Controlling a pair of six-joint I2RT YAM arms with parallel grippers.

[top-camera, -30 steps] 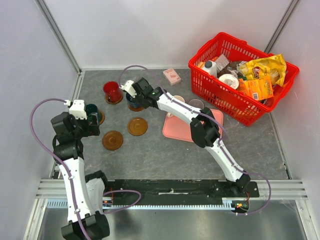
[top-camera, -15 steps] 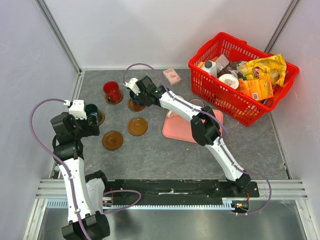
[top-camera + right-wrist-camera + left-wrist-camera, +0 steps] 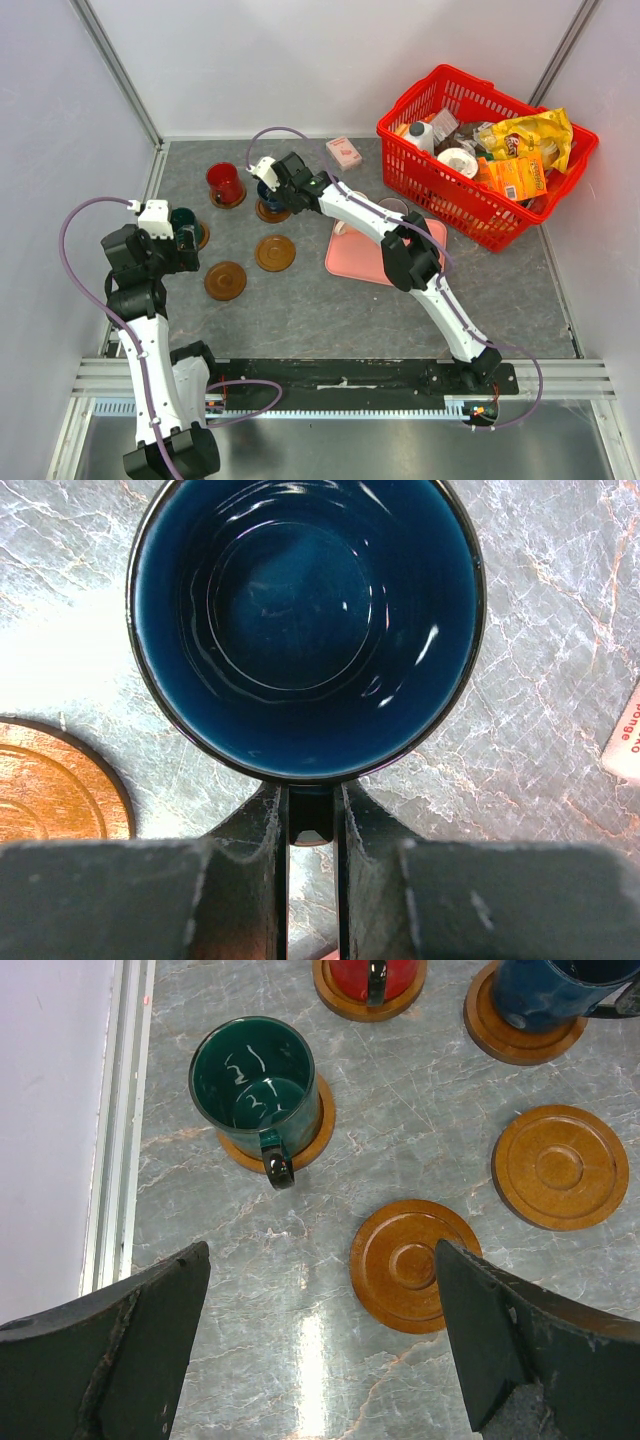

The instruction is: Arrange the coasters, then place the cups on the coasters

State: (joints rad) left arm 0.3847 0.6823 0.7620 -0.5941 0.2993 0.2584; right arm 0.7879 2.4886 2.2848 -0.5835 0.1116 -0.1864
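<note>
Grip on navy mug (image 3: 305,620): right gripper (image 3: 310,815) is clamped on its handle; left gripper (image 3: 320,1290) is spread wide, holding nothing.

Only the right wrist view shows the pinch itself, both fingers on the handle. Overhead, the wrist hides nearly all of that mug, toward the worktop's far left. The left wrist view places it over the third coaster (image 3: 520,1032), off centre; I cannot tell if they touch. That view also shows the green mug (image 3: 255,1085) seated on its coaster by the left edge, the red mug (image 3: 372,972) on another, and two bare coasters (image 3: 415,1265) nearer. Only the overhead shows the pink tray (image 3: 385,262) mid-worktop and the red basket (image 3: 455,195) at the far right corner.
</note>
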